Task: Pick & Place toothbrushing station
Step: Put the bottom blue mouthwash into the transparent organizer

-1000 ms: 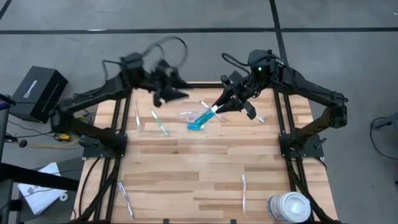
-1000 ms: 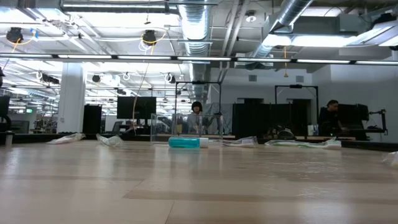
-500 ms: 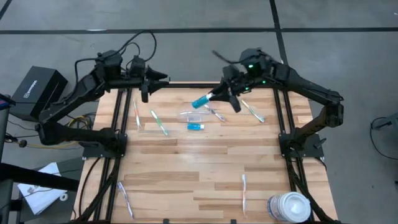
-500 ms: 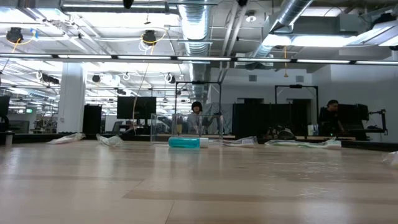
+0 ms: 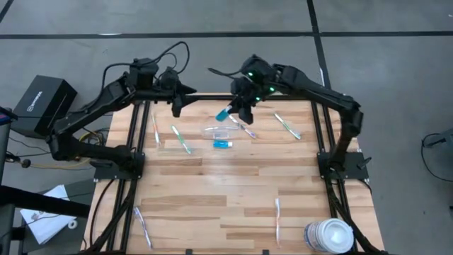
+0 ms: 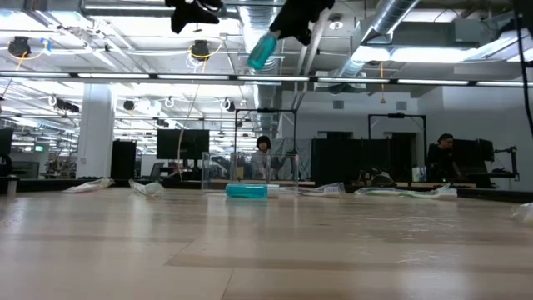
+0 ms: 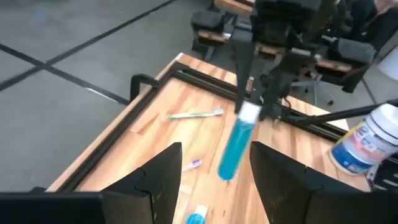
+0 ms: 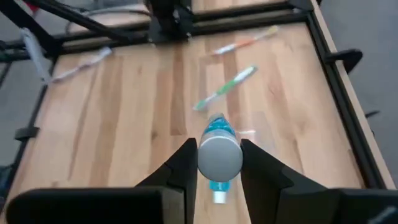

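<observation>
My right gripper [image 5: 238, 106] is shut on a blue-teal toothpaste tube [image 5: 224, 112], high above the table's far middle; it also shows in the low view [image 6: 261, 52]. A second tube [image 5: 223, 144] lies flat on the table beside the small clear container [image 5: 216, 132]. Thin toothbrushes lie flat around them: [image 5: 182, 139], [image 5: 154, 127], [image 5: 287, 125], [image 5: 244, 127]. My left gripper [image 7: 214, 177] is open and empty, raised over the far left edge [image 5: 177, 100], facing the held tube [image 7: 235, 149]. My right gripper pinches the tube's white cap end [image 8: 219, 157] between its two fingers [image 8: 184, 167]. The fingers slant down toward the table's left. The tube is lifted clear and tilted, its teal body [image 7: 233, 155] hanging down beyond the fingertips.
A large white round tub [image 5: 329, 235] stands at the near right corner. Two more toothbrushes lie near the front edge [image 5: 141, 225], [image 5: 277, 216]. A black frame rail [image 5: 233, 96] runs along the far edge. A black box [image 5: 42, 105] sits beyond the left side.
My right gripper has carried the toothpaste tube down and toward the far left; the tube still hangs clear. The second tube has stayed on the table. My left arm has swung along the far left edge.
</observation>
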`<state>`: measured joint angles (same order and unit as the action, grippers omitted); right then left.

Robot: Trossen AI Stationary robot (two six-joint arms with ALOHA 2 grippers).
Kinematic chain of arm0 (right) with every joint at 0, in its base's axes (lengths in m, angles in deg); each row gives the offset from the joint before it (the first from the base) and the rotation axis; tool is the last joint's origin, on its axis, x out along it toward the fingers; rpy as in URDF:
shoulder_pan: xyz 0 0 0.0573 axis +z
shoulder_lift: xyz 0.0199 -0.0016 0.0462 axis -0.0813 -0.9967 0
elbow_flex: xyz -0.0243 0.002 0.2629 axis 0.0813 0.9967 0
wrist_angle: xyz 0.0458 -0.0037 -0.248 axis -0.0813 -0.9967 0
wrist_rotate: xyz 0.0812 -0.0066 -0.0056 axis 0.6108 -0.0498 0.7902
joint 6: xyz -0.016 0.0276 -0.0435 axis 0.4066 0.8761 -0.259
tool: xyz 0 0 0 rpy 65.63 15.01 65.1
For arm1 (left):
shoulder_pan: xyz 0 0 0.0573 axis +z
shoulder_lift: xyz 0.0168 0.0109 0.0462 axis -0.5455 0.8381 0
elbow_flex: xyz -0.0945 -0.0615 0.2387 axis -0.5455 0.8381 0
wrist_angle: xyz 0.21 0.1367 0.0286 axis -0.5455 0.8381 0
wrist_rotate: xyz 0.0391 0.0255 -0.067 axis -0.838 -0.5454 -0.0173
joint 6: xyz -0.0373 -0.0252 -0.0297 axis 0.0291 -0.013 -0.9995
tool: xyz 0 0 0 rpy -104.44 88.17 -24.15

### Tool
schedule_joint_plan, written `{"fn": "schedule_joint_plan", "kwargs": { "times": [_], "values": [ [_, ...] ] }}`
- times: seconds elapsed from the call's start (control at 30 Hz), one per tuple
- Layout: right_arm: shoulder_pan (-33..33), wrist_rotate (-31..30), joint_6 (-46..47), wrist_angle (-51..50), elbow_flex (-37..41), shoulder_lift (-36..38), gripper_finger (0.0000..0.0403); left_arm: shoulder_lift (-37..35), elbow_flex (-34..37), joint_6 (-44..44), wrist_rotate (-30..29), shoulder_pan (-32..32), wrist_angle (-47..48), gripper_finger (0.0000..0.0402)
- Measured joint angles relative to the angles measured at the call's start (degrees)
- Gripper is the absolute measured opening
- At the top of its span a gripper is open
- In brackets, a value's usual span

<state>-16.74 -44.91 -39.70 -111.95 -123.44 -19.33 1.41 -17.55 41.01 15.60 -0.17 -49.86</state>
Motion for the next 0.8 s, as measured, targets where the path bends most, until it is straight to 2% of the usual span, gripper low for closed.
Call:
{"fn": "schedule_joint_plan", "kwargs": {
  "times": [0.17, 0.3, 0.43, 0.57, 0.8],
  "values": [
    [-1.1, -2.4, -3.8, -9.6, -9.0, -6.7, 0.0084, 0.2, 0.0, 0.0, 0.1, 0.0, 2.3, 0.0184],
    [-1.7, -2.4, -5.8, -15.0, -13.2, -11.2, 0.0084, 0.0, 0.0, 0.3, -2.6, 0.5, 3.9, 0.0182],
    [-1.6, -2.3, -6.1, -14.3, -13.3, -11.6, 0.0084, -0.1, 0.0, 1.9, -4.7, 3.2, 7.5, 0.0182],
    [-1.6, -2.2, -4.8, -12.3, -12.4, -11.6, 0.0084, -0.1, 0.0, 2.5, -4.0, 5.6, 10.2, 0.0182],
    [-2.1, -2.6, -4.1, -11.5, -12.3, -11.6, 0.0084, -0.1, 0.0, 3.4, -3.6, 5.8, 10.3, 0.0182]
  ]
}}
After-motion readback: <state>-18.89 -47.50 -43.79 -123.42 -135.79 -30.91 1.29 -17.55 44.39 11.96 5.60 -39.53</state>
